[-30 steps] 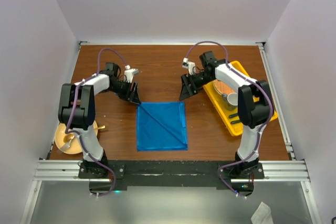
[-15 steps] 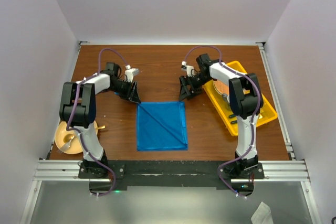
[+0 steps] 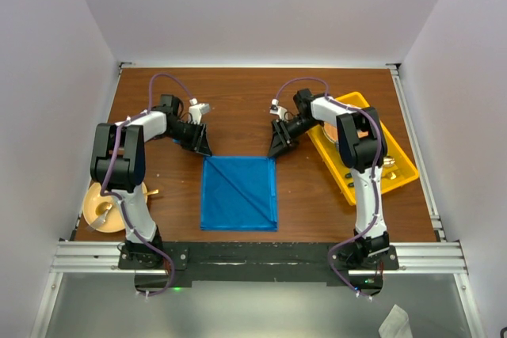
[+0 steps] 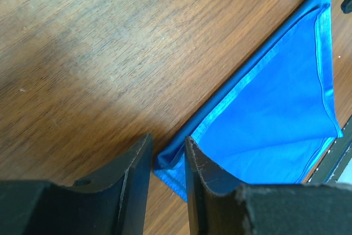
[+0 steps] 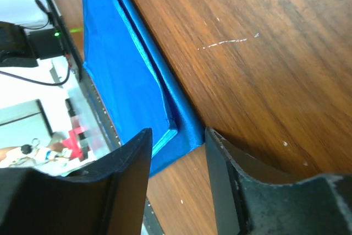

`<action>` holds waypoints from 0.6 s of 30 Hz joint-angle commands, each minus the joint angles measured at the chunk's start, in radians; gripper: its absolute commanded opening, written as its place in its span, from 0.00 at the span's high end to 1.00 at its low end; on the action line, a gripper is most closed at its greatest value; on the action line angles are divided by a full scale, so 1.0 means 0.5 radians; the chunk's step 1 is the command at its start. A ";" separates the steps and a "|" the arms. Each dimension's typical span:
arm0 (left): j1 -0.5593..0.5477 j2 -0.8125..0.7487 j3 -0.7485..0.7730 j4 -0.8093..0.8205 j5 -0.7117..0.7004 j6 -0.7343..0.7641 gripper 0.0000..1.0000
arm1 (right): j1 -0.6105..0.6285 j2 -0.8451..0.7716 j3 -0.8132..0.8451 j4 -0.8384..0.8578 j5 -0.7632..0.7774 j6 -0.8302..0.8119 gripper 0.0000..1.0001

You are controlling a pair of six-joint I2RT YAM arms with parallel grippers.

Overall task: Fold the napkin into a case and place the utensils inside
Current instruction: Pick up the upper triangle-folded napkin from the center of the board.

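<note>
napkin folded square, flat on worktop, frame centre | thin, limp, slick; light | hold at upper corners, pinch all layers | left claw and right claw each part-open astride a corner; grip uncertain

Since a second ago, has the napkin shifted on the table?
Yes. The napkin has slid slightly left and toward the near edge: its right side now lies farther from the yellow tray, and its near edge closer to the black base rail.

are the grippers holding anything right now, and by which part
Each has a far corner of the napkin between its fingers: left gripper the far-left corner, right gripper the far-right. Both jaws look partly closed; a firm pinch cannot be confirmed.
</note>
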 commanded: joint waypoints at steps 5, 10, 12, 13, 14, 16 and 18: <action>0.014 0.023 0.017 0.050 0.000 -0.014 0.66 | 0.013 0.097 0.097 -0.020 0.019 -0.006 0.68; 0.005 -0.256 -0.026 0.228 0.324 0.179 0.53 | 0.010 0.070 0.112 -0.054 0.025 -0.027 0.67; -0.068 -0.332 0.007 0.262 0.377 0.265 0.50 | 0.010 0.042 0.103 -0.051 0.019 -0.021 0.66; -0.108 -0.333 0.029 0.262 0.368 0.363 0.49 | 0.010 0.033 0.103 -0.048 0.019 -0.015 0.66; -0.151 -0.324 0.053 0.247 0.350 0.415 0.48 | 0.010 0.030 0.100 -0.045 0.019 -0.012 0.66; -0.268 -0.241 0.139 0.213 0.343 0.517 0.48 | 0.010 0.018 0.097 -0.035 0.013 0.006 0.67; -0.375 -0.125 0.228 0.222 0.346 0.529 0.48 | 0.007 0.012 0.085 -0.026 0.000 0.019 0.67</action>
